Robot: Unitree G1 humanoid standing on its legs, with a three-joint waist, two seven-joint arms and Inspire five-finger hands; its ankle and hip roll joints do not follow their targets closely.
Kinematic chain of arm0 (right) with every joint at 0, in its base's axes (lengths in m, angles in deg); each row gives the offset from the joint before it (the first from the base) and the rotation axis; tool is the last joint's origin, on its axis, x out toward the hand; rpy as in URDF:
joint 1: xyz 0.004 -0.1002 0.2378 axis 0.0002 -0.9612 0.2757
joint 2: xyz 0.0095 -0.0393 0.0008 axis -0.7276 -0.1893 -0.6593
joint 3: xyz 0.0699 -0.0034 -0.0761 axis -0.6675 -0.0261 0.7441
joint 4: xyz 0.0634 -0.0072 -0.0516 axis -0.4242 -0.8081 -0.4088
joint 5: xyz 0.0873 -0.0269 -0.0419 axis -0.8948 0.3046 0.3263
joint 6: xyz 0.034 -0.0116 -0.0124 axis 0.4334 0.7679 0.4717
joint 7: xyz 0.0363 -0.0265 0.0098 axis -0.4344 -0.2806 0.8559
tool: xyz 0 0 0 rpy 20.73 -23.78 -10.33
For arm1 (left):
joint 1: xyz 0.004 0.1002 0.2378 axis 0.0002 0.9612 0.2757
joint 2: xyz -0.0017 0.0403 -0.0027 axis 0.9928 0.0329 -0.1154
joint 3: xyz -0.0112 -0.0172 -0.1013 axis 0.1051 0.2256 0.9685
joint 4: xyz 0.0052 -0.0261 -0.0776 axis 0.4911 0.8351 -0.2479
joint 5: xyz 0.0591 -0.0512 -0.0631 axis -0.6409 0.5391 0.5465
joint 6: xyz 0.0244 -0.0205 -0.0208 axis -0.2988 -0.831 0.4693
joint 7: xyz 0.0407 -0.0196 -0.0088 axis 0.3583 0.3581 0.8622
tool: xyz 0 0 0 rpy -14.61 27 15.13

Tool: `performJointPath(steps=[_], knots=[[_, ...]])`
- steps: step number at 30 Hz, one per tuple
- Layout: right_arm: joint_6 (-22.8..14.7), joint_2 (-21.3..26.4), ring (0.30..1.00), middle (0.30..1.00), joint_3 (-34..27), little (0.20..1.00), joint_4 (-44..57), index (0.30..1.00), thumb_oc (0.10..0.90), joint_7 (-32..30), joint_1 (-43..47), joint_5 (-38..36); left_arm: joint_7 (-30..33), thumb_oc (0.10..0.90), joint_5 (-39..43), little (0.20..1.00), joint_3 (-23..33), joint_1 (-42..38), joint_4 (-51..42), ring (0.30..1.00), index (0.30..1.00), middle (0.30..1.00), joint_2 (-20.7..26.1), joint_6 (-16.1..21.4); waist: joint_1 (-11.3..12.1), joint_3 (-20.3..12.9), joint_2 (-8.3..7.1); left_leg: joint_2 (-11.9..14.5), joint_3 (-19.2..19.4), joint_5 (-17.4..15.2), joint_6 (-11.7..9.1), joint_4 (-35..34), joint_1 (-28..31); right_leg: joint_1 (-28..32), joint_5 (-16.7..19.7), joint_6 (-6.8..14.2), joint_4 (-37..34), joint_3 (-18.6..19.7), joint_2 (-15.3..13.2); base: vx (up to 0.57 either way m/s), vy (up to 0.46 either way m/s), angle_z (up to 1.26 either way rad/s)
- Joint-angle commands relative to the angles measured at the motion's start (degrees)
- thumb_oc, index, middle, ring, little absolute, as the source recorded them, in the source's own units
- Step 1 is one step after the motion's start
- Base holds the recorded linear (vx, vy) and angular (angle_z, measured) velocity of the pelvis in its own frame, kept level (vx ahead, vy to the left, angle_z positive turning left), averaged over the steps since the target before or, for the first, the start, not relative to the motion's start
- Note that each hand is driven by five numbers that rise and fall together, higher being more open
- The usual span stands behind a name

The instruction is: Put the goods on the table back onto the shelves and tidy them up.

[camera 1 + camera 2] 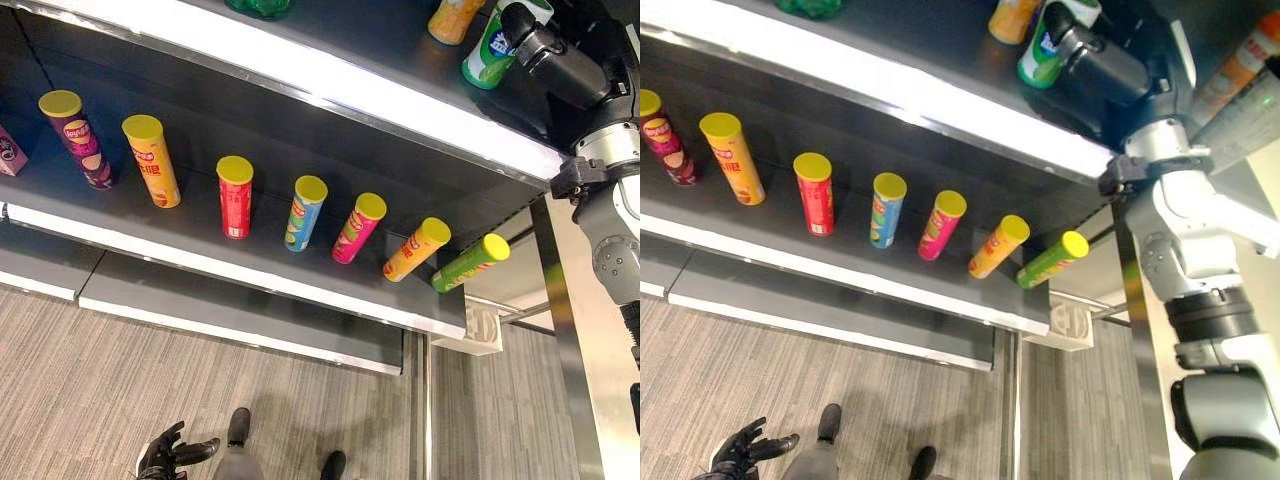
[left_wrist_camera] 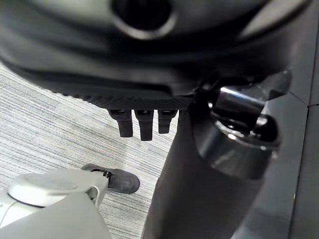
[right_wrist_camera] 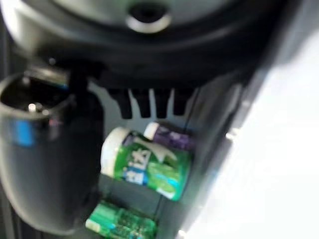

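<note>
A green and white gum tub (image 1: 487,48) stands on the top shelf (image 1: 330,75), and my right hand (image 1: 552,55) is raised beside its cap, touching or nearly touching it. In the right wrist view the tub (image 3: 147,167) lies just past the straight fingers (image 3: 148,103), not between them and the thumb (image 3: 47,149). Beside it are a white-capped purple tub (image 3: 172,137) and a green packet (image 3: 122,224). My left hand (image 1: 168,455) hangs low over the floor with relaxed fingers, holding nothing.
Several yellow-lidded crisp tubes stand in a row on the middle shelf (image 1: 250,265), from a purple one (image 1: 78,135) to a green one (image 1: 470,262). An orange bottle (image 1: 453,20) stands left of the gum tub. A metal upright (image 1: 570,330) runs under my right arm.
</note>
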Motion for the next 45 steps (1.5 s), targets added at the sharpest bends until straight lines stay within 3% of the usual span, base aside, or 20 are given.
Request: performJointPath(steps=[1,17,45], knots=[[-4.77,3.43,0.9,0.9,-1.02,0.9,2.57,0.9,0.8,0.39,5.1,-2.02,-0.12,0.8,0.11,0.9,-1.12,0.42,-1.04,0.9,0.9,0.9,2.59,1.49,2.85,-1.76,-0.24,0.99,1.3,-9.9,-0.81,0.14,4.42,-1.91,4.75,4.8,4.29,0.51,-4.84,0.0,0.0,0.0],[-6.12,2.85,0.9,0.9,-0.07,0.9,5.94,0.9,0.8,2.45,6.49,-5.74,-0.13,0.8,0.15,0.9,-1.19,0.0,-0.64,0.9,0.9,0.9,2.34,1.57,2.41,-1.58,-0.53,1.01,1.63,-10.19,-0.65,0.18,5.01,-1.88,4.93,4.77,4.45,0.81,-4.79,0.0,0.001,-0.01],[-6.21,2.22,0.9,0.9,-0.85,0.9,9.62,0.9,0.8,1.73,5.2,-3.99,0.08,0.8,-0.48,0.9,-0.6,-0.51,0.54,0.9,0.9,0.9,2.24,1.42,1.69,-1.47,-0.74,0.87,2.06,-10.34,-0.4,0.14,5.21,-2.05,5.41,4.73,4.59,1.15,-4.96,0.0,0.0,0.0]])
